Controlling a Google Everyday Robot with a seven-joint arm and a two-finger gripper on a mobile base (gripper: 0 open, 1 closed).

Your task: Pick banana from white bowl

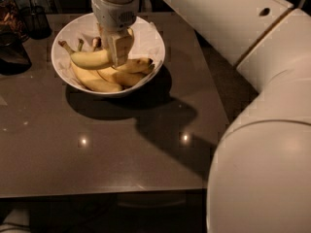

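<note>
The robot's white two-finger gripper (119, 57) pinches a thick, curved pale yellow banana (90, 59) over smaller bananas (124, 75) in a wide, glossy white bowl (146, 38) on a dark grey tabletop (97, 154).

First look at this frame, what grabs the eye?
The big white arm fills the right side, and its gripper hangs down into the white bowl at the back middle of the dark table. At the gripper, the banana lies across the top of the other bananas piled in the bowl.
</note>
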